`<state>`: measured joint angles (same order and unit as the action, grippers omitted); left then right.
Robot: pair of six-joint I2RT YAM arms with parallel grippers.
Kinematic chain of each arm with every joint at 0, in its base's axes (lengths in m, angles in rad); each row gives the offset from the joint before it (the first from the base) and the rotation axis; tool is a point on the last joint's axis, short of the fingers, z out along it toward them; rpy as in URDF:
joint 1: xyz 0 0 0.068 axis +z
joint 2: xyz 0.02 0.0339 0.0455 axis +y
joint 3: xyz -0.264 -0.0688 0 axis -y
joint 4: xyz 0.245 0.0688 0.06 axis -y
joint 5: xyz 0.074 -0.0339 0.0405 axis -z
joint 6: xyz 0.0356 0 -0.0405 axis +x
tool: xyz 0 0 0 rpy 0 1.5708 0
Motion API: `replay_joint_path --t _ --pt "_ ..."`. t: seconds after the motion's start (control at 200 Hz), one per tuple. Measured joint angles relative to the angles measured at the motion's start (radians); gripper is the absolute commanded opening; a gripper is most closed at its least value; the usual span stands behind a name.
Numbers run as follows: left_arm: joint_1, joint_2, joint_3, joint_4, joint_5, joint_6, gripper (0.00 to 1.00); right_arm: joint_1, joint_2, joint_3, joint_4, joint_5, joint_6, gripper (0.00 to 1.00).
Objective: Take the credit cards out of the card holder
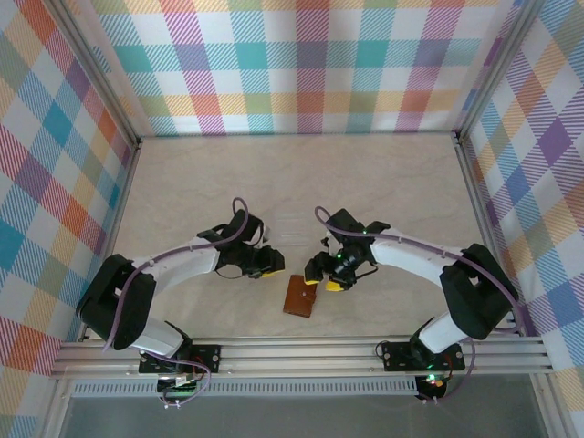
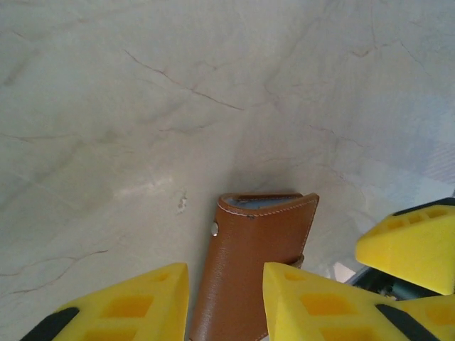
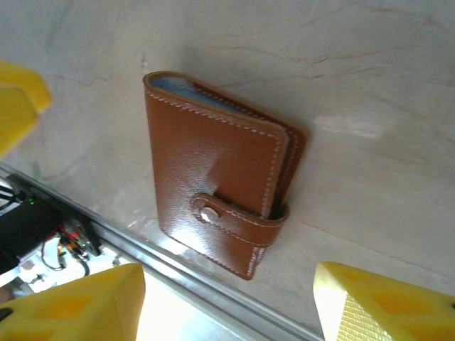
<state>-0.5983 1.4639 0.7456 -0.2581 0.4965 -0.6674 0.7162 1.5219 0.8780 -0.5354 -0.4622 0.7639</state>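
Fingers on the left arm, the left fingers [image 2: 135,305], stand narrowly apart and hold nothing; through their gap the left wrist view shows the brown card holder [image 2: 249,277] on the pale desk [image 2: 142,106] below. Across from them, the right fingers [image 3: 78,305] are spread wide and bare, with the card holder lying beyond them.

From above, the card holder [image 1: 299,297] lies flat on the desk close to its near edge, just beside the metal rail [image 1: 301,351], between the two arms and slightly nearer than both sets of fingers, touching neither. It is folded shut. Its strap [image 3: 242,224] wraps round one long edge and is fastened by a metal snap [image 3: 208,213]. At one open end a thin strip of grey-blue lining [image 3: 170,84] peeps out. What the pockets contain cannot be told.
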Motion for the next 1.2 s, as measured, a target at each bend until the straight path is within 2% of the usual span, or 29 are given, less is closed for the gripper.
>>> replay_joint_path --t 0.365,0.72,1.015,1.2 --pt "-0.003 0.124 -0.037 0.15 0.129 -0.027 0.32 0.036 0.087 -0.033 0.09 -0.029 0.06 0.56" --pt "0.0 0.196 -0.048 0.257 0.191 -0.043 0.23 0.047 0.16 -0.032 0.154 -0.056 0.094 0.43" --pt "0.079 0.19 -0.062 0.264 0.194 -0.043 0.21 0.05 0.237 0.069 0.145 -0.05 0.11 0.42" --pt "0.142 0.11 -0.089 0.189 0.175 -0.001 0.21 0.05 0.296 0.162 0.122 -0.017 0.081 0.42"
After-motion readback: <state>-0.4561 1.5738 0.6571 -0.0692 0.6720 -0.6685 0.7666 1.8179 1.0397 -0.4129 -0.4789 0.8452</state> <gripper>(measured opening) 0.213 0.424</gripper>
